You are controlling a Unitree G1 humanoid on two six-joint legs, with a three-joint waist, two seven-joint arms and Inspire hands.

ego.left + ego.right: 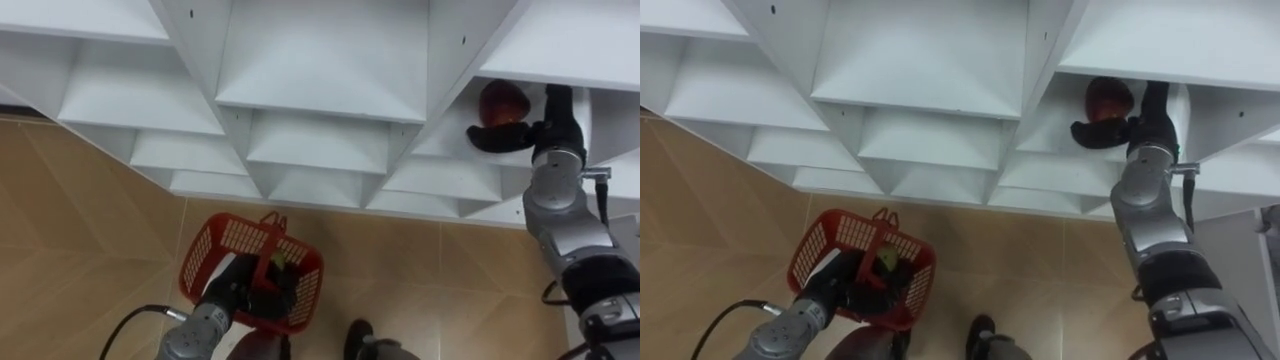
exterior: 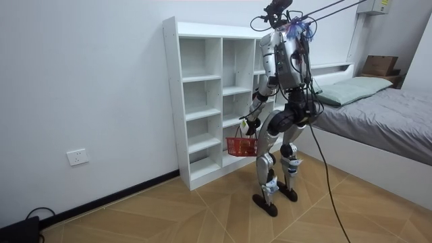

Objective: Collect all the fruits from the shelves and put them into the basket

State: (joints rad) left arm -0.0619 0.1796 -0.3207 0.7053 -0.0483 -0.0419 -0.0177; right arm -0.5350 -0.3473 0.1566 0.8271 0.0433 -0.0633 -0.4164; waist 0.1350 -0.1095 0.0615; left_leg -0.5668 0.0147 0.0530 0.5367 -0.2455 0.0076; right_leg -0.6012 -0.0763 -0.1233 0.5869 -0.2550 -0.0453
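The right arm reaches up into the closet (image 1: 320, 60), the right hand (image 1: 520, 135) open beside a red apple (image 1: 503, 102). The lowered left hand (image 1: 238, 285) grips the red basket (image 1: 210, 245) by its handle.

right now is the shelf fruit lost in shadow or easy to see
Left eye view: the red fruit sits in the compartment's shade but stands out against the white closet, the dark right hand beside it; the basket in the left hand is evenly lit. Room view: soft shadows inside the compartments, no glare.
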